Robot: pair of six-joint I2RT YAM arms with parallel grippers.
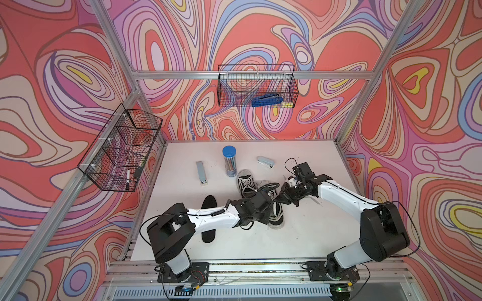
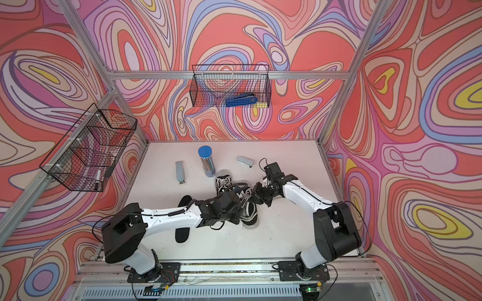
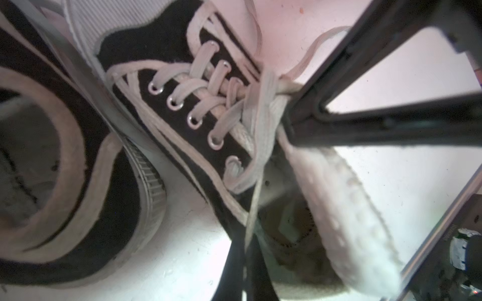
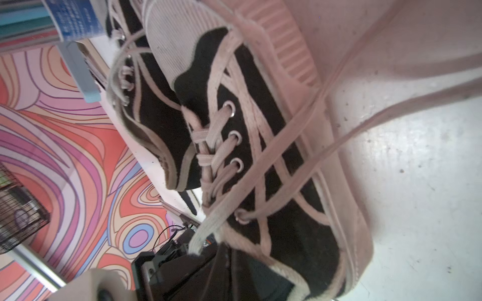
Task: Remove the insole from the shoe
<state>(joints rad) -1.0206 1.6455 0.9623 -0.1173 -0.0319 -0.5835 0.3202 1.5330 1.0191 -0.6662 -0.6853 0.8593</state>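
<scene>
While the left claw (image 1: 271, 205) sits closed, the right claw (image 1: 281, 199), closed, seemingly pinches the shoe (image 4: 287, 182).

This is a robotics lab test cell. An aluminium extrusion frame (image 1: 182, 75) encloses a white tabletop (image 1: 313, 234), and the walls (image 1: 260, 31) behind it carry a printed swirl pattern. The left arm (image 1: 208, 220) and right arm (image 1: 344, 198) are bolted to a slotted rail (image 1: 260, 267) at the front edge, and a back basket (image 1: 234, 88) and side basket (image 1: 117, 156) of wire mesh hang from the frame.
</scene>
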